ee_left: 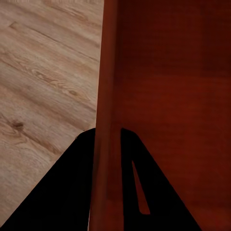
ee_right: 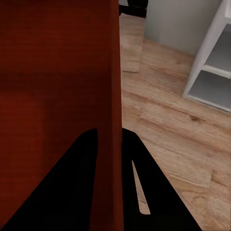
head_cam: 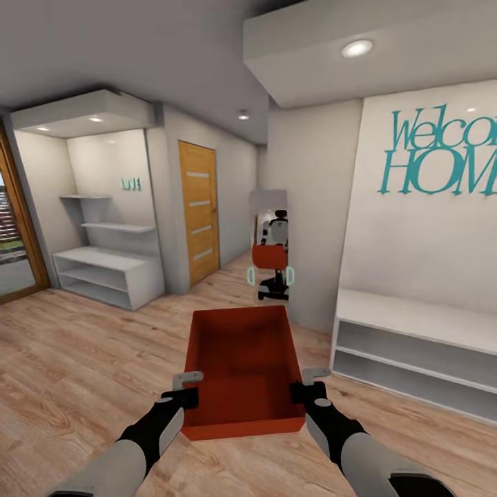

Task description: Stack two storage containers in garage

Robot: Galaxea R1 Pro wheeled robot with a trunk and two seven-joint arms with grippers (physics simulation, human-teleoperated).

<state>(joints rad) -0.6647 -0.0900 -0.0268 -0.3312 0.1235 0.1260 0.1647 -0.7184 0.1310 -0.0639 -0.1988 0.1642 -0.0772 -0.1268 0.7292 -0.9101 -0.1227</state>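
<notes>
Item: orange-red open-topped rectangular storage container [head_cam: 243,369], one unit, empty, held level above the light wood plank floor [head_cam: 76,359] at 6 o'clock in our head view.

Left pincer [head_cam: 185,388]: at the container's 9 o'clock wall, clamped on the rim. In our left wrist view the dark fingers [ee_left: 79,187] stand either side of the red wall [ee_left: 108,96], one inside the box and one outside.

Right pincer [head_cam: 308,383]: at the 3 o'clock wall, likewise closed on the rim; our right wrist view shows its dark fingers [ee_right: 72,187] straddling the wall [ee_right: 108,77].

Surroundings, moving outward:
- tall narrow wall mirror [head_cam: 271,243] at 12 o'clock, just beyond the container, showing our reflection with the red box.
- low white bench with open shelf [head_cam: 414,345] at 3 o'clock, under teal "Welcome HOME" lettering [head_cam: 442,155] on the white wall.
- orange wooden door with pale horizontal panels [head_cam: 199,210] at 11 o'clock.
- white alcove with floating shelves and low cabinet [head_cam: 107,248] at 10 o'clock.
- wood-framed glazed doorway [head_cam: 15,228] at 9 o'clock.
- round recessed ceiling light [head_cam: 357,48] at 1 o'clock.
</notes>
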